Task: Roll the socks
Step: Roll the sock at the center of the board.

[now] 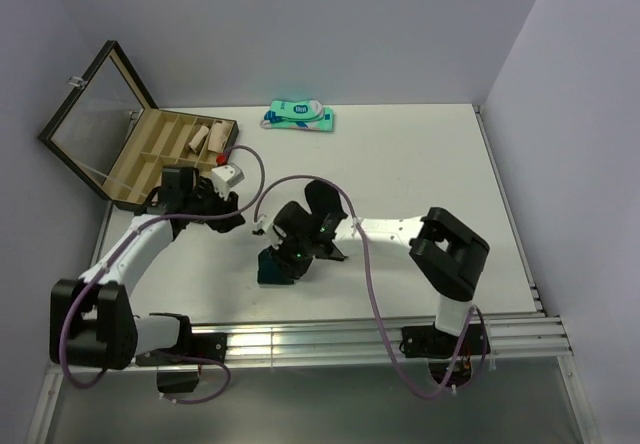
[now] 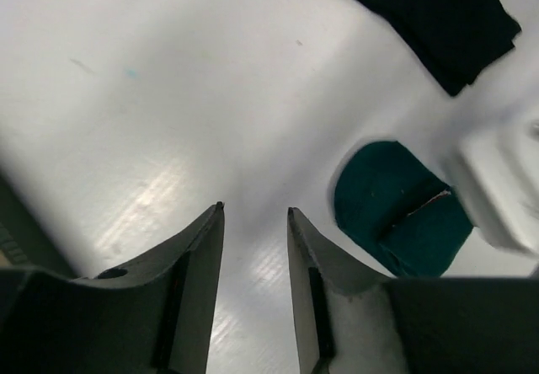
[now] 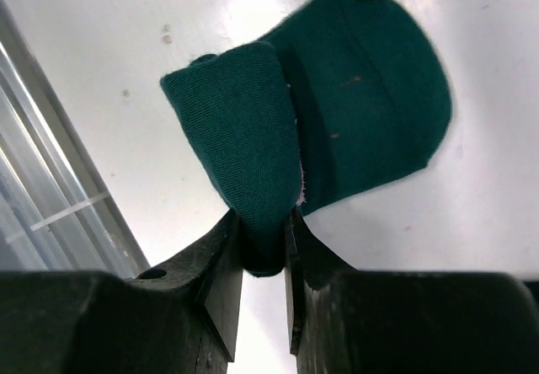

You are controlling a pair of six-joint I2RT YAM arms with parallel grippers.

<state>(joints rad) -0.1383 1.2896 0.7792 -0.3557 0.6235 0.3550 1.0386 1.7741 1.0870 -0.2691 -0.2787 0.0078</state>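
Dark green sock (image 3: pixel 362 113) lies on the white table (image 3: pixel 472 222) near the front edge, one end folded up and pinched tight between the fingers of my right hand (image 3: pixel 264 231). Just beyond it I see the black sock (image 2: pixel 438 20), also on the table. My left hand (image 2: pixel 255 210) hangs beside the green sock, jaws parted, nothing between them.

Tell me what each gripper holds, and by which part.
The right gripper pinches the dark green sock by a raised fold of its fabric. The left gripper is open, holding nothing.
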